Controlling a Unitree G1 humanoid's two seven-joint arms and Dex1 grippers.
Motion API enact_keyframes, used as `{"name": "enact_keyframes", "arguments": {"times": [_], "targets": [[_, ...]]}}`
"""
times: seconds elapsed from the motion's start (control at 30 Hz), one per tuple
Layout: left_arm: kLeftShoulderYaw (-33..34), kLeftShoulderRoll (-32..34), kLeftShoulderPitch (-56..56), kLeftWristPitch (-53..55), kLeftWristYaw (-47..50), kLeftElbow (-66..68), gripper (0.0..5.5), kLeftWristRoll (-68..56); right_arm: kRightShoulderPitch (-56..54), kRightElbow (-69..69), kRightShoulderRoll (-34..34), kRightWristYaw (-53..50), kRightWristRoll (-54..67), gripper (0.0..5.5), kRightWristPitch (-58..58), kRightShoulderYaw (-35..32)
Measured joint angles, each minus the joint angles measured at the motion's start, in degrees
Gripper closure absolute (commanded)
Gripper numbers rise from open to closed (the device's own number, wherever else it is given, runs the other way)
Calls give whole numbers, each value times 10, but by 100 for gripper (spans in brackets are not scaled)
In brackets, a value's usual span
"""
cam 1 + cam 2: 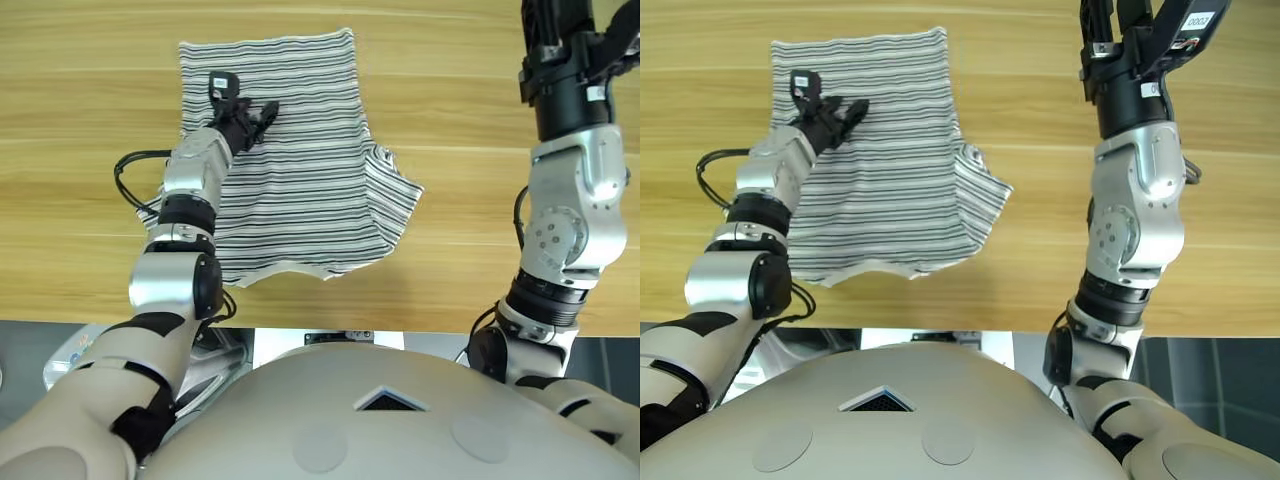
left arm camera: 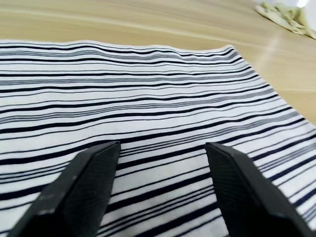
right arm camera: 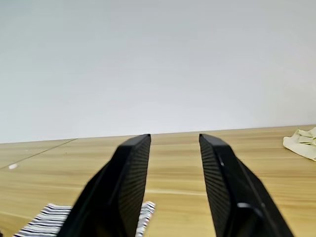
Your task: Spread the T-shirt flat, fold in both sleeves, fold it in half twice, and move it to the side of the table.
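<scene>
Left eye view looks down on a striped T-shirt (image 1: pixel 290 170) lying on the wooden table (image 1: pixel 480 120), left of the middle and in front of the robot's left shoulder. Its long axis runs from the near table edge away toward the far side. The straight edge lies at the far end, and the near edge shows a shallow curved dip with pale trim. The dark and light stripes run crosswise to that axis. One sleeve (image 1: pixel 398 190) sticks out toward the robot's right, slightly rumpled where it joins the body. The opposite side is partly hidden under the left arm, so I cannot tell how it lies there.

The left gripper (image 1: pixel 262 112) sits over the far left part of the shirt, pointing away from the robot and a little to its right. In the left wrist view its fingers (image 2: pixel 94 182) stand wide apart just above the fabric, with nothing between them.

The right gripper (image 3: pixel 175 136) is held high above the table, well apart from the shirt, and points toward the pale wall (image 3: pixel 158 59). Its fingers are parted by a moderate gap and hold nothing. A crumpled beige cloth (image 3: pixel 302 140) lies on the far right of the table.
</scene>
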Motion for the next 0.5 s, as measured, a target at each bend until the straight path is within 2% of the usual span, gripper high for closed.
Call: {"name": "enact_keyframes", "arguments": {"times": [0.1, 0.23, 0.37, 0.43, 0.5], "targets": [[6, -15, 53, -6, 1, -69, 229, -10, 8, 15, 0, 1, -14, 369, -8, 14], [-32, -44, 143, -27, -47, -186, 229, -16, 14, 32, -3, 17, -54, 369, -60, 52], [-72, -39, 175, -121, -85, -252, 229, 9, 34, 112, -22, -14, -213, 369, -218, 119], [-77, -36, 186, -169, -96, -305, 229, 10, 29, 160, -34, -66, -307, 369, -289, 142], [-69, -30, 190, -214, -86, -380, 229, 9, 24, 228, -57, -84, -396, 369, -286, 190]]}}
